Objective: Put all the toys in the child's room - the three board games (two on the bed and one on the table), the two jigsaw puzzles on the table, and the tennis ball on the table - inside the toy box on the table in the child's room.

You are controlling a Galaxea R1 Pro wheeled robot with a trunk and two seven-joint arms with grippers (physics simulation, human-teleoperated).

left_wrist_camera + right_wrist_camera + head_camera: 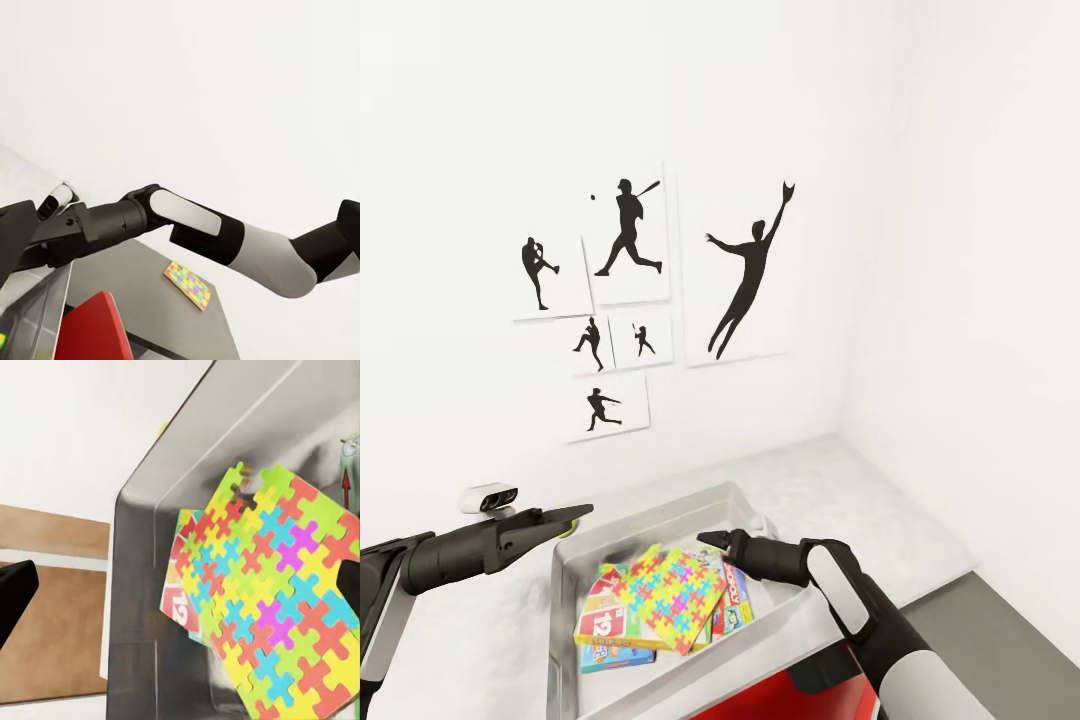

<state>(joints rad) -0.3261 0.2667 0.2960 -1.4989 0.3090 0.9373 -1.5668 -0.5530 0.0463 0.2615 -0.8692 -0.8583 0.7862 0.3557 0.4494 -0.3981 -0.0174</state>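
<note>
White walls meet in a corner ahead of you, with baseball silhouette prints [660, 300] on the left one, and the light grey surface [840, 480] runs into that corner. On it sits the toy box [650, 515], close under both arms.

Inside the box you already have a jigsaw puzzle [675, 595] lying tilted on top of a stack of board games [605, 625]; at least a red-and-yellow box and a blue one show beneath it, though the exact count is hard to read. A second jigsaw puzzle [189, 285] lies flat on the dark grey section of the surface, in the left wrist view, so by my reading that one is still to be collected.

Your left pincer [565, 518] hangs over the box's left rim, and something yellow-green shows at its tip. It may be the tennis ball, but you cannot tell for sure, nor whether the fingers are clamped on it. Your right pincer [715, 542] hovers just above the puzzle in the box with its fingers apart and nothing between them.

Mind the flared box walls on both sides of the right arm, and the wall close behind. The freest path looks to be straight up before swinging right toward the dark corner section.
</note>
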